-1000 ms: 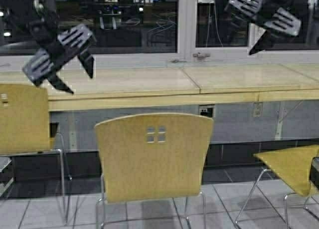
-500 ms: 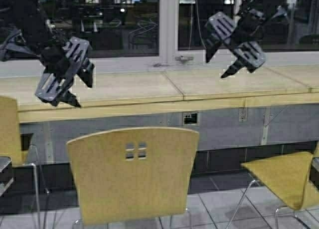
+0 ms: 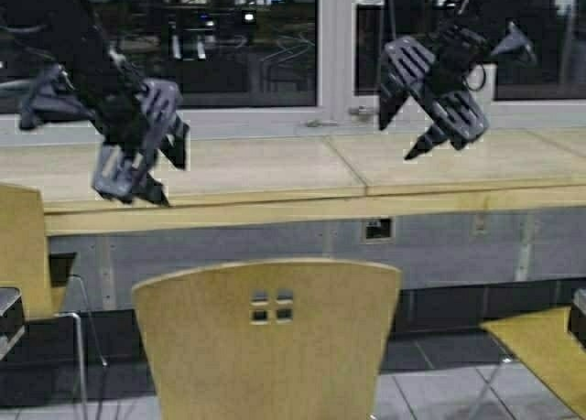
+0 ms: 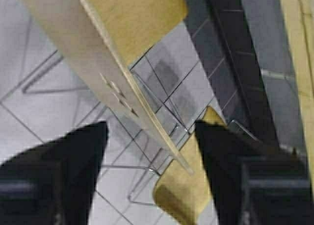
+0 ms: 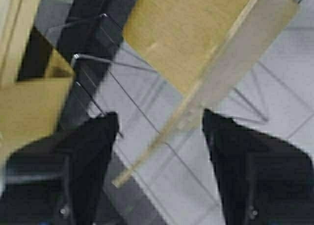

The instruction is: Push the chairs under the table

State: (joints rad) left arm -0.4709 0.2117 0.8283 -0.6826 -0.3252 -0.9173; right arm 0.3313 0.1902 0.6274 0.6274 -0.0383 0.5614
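The middle tan chair (image 3: 265, 342) stands before the long beige table (image 3: 275, 168), its back with four square cut-outs facing me. A second chair (image 3: 18, 251) is at the left edge, and a third chair's seat (image 3: 545, 356) shows at the lower right. My left gripper (image 3: 165, 171) hangs open above the middle chair's left side. My right gripper (image 3: 400, 134) hangs open above its right side. In the left wrist view the chair back's top edge (image 4: 117, 95) lies below the open gripper (image 4: 151, 132). The right wrist view shows that edge (image 5: 206, 87) below the open gripper (image 5: 159, 122). Neither touches the chair.
Behind the table runs a white window frame (image 3: 334, 63) with dark glass. Under the top are a grey wall panel and a socket (image 3: 377, 228). The floor is grey tile (image 3: 439, 383). Thin chrome legs (image 3: 78, 347) stand beside the middle chair.
The robot has moved: the scene shifted left, then partly back right, and the middle chair sits lower in view. Both arms came down and inward towards the chair back.
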